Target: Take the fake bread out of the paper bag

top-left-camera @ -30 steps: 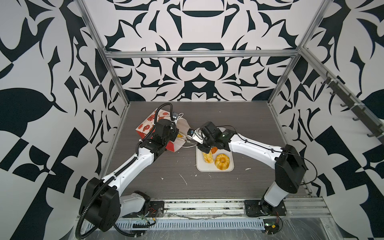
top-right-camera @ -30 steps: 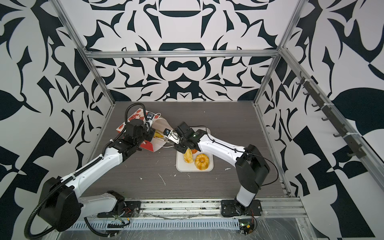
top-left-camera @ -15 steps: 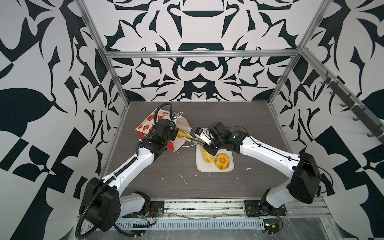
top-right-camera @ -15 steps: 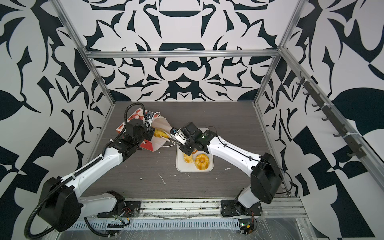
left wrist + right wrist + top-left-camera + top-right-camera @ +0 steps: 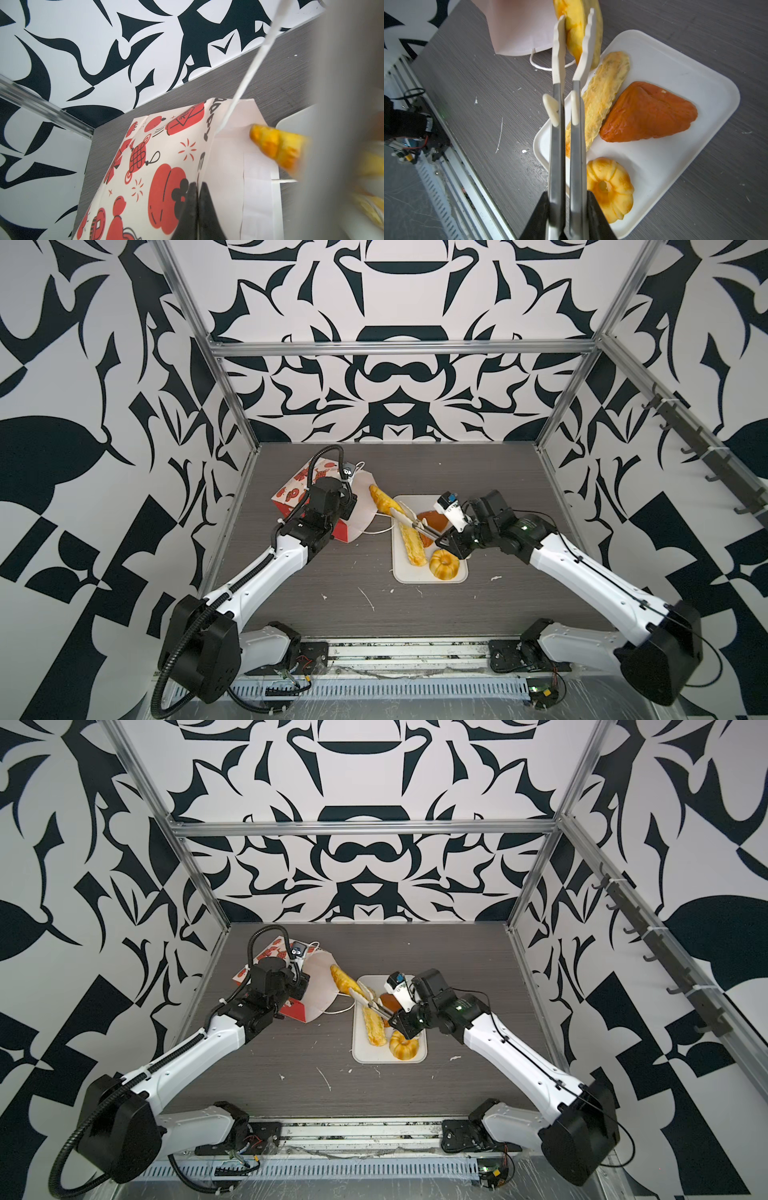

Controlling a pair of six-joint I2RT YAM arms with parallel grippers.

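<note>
Left gripper (image 5: 197, 199) is clenched on the top edge of the paper bag (image 5: 166, 155). The bag lies on its side on the table (image 5: 478, 472), mouth toward the tray (image 5: 675, 166). Right gripper (image 5: 566, 216) grasps metal tongs (image 5: 566, 124) whose white tips pinch a yellow pastry (image 5: 384, 502) just outside the bag mouth, next to the tray corner. Already on the tray: long stick (image 5: 604, 93), triangular piece (image 5: 650, 112) and ring bun (image 5: 610, 187) – stick and triangle side by side, the bun apart.
</note>
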